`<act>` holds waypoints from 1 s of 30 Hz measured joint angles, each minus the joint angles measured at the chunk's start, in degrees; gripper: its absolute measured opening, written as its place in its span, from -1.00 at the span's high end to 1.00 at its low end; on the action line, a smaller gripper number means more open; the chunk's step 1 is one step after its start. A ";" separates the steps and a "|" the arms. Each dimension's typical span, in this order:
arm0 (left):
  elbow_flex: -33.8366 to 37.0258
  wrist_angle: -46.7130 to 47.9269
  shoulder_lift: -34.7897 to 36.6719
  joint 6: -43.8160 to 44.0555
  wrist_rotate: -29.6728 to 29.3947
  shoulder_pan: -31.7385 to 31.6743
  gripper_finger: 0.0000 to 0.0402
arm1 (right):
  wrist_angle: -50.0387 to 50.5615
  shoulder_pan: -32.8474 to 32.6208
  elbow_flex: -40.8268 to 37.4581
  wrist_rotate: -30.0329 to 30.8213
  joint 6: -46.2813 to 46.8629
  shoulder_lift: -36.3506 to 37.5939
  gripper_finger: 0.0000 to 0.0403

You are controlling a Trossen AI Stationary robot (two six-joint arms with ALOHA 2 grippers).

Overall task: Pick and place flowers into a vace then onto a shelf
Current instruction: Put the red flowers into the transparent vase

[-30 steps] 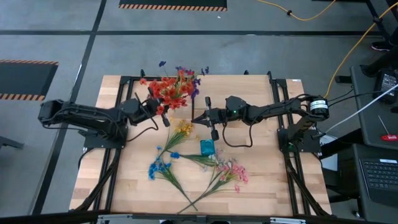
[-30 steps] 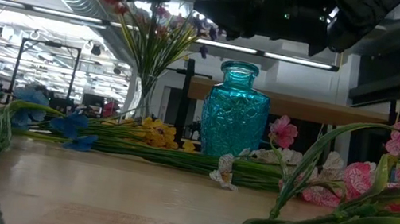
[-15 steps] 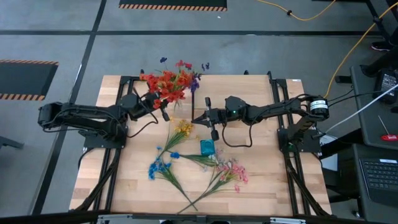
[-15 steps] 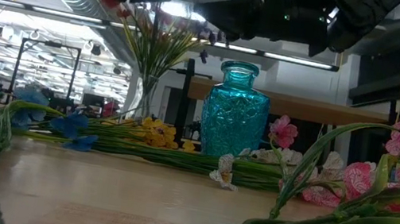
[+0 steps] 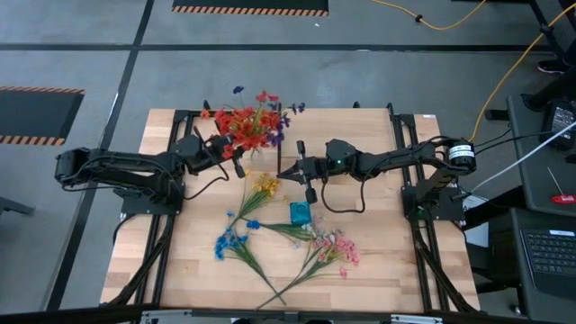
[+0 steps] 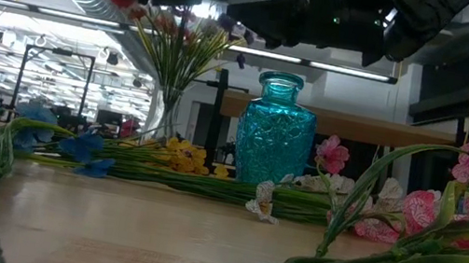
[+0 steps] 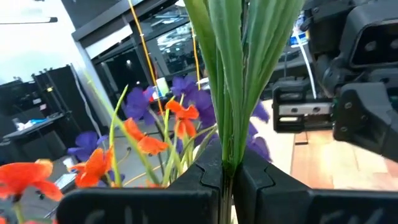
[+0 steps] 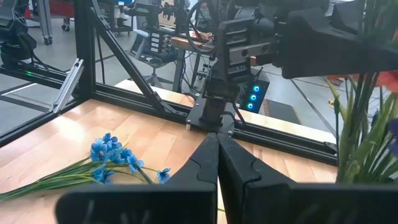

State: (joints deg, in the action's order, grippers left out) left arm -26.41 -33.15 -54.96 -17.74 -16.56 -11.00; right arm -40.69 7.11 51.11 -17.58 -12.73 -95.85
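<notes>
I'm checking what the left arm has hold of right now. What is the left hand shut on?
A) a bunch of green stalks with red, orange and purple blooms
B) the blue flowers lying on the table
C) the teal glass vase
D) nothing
A: in the left wrist view the left hand is shut on the green stalks of the bunch, while the teal vase and blue flowers sit on the table.

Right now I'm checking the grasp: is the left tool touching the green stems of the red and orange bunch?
Touching. The left wrist view shows the left tool shut on the green stems, which rise from between its fingers.
</notes>
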 joint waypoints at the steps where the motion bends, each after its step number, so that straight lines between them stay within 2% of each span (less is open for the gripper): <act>1: 0.00 -0.26 0.00 0.00 0.41 0.02 0.96 | 0.13 0.00 0.00 0.00 0.00 -0.01 0.98; 19: -0.02 -1.37 0.00 -6.50 3.40 0.00 0.96 | 2.91 0.00 -0.02 0.04 -2.68 -0.03 0.98; 30: -0.02 0.48 0.00 -6.09 3.00 0.02 0.96 | 2.91 0.00 -0.02 0.03 -2.75 -0.03 0.98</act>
State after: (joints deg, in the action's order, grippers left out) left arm -26.44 -32.67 -54.96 -23.83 -13.56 -10.98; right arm -37.78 7.11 51.09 -17.56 -15.49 -95.88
